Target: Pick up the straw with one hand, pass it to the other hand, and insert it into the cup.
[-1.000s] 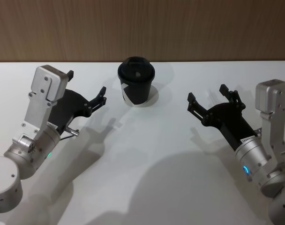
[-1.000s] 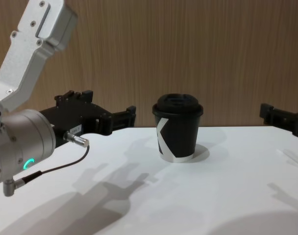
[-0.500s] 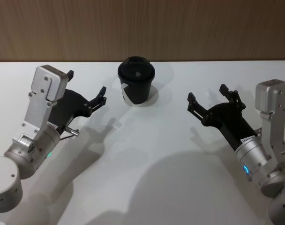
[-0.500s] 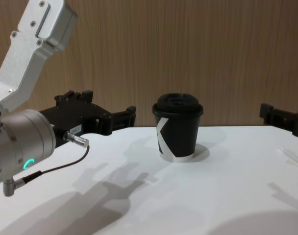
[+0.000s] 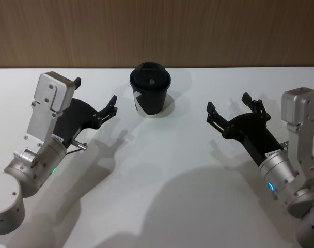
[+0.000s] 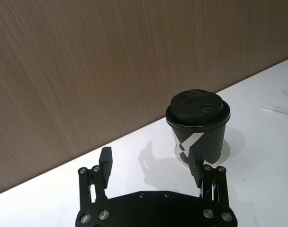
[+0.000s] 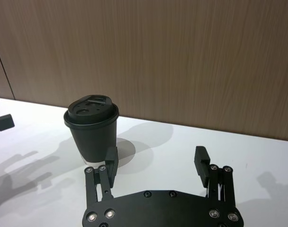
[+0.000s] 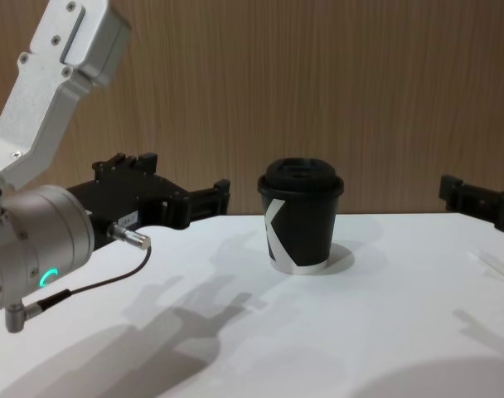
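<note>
The left hand point(image 5: 95, 90) and the right hand point(image 5: 228, 102) hover open and empty over the table point(image 5: 162, 160), either side of the cup point(image 5: 150, 95).

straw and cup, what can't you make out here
straw: cut off by the left wrist view's edge, faint on the white table; full length untellable.
cup: lid's straw opening too small to judge in the head view.
right gripper: cut by the chest view's right edge.

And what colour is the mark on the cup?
White, angular, on the black cup; clearest in the chest view.
</note>
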